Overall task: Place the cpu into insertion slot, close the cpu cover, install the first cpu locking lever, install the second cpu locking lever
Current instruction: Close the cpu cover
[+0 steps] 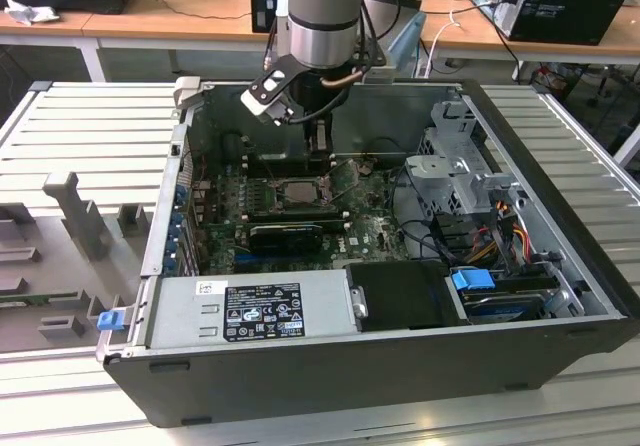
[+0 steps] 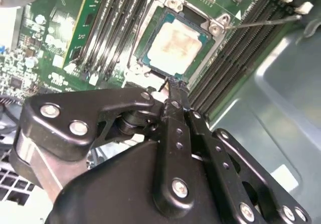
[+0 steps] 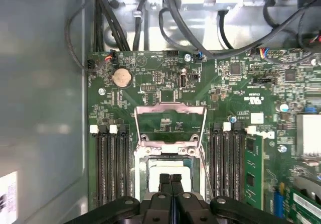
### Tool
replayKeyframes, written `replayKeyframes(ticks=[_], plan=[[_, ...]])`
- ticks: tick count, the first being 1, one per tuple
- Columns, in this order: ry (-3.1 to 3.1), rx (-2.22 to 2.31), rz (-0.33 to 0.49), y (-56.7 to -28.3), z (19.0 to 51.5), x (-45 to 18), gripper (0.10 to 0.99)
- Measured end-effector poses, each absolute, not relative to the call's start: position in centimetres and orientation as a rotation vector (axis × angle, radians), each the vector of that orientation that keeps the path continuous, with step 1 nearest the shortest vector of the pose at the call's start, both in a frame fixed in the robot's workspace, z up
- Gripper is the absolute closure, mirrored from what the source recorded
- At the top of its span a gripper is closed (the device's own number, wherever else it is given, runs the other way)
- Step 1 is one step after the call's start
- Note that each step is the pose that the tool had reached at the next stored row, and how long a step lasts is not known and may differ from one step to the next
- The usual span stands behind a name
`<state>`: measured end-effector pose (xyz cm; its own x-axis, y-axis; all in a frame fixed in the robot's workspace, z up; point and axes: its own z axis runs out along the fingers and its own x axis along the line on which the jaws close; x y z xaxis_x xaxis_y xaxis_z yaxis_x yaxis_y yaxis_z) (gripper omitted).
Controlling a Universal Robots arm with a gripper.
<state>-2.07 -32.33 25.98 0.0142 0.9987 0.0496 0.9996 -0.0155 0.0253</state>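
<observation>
Nearest the lens, my black linked jaws are drawn narrow, fingertips (image 2: 173, 91) pressed together on nothing. They hang just over the near edge of the small flat square cpu (image 2: 175, 43) with its pale silver-beige metal top. It lies level inside the dark, metal-rimmed insertion slot (image 3: 140, 166) on the green motherboard (image 3: 150, 78), so I judge it seated. The thin silver frame of the cpu cover (image 3: 170, 121) is swung back open. A thin wire locking lever (image 2: 261, 20) juts free, leaving the chip reachable from above.
</observation>
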Motion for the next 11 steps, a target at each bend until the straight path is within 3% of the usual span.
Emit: replayKeyframes(ticks=[11], plan=[[-2.232, -2.172, -0.076, -32.3, 26.0, 1.6, 0.98]])
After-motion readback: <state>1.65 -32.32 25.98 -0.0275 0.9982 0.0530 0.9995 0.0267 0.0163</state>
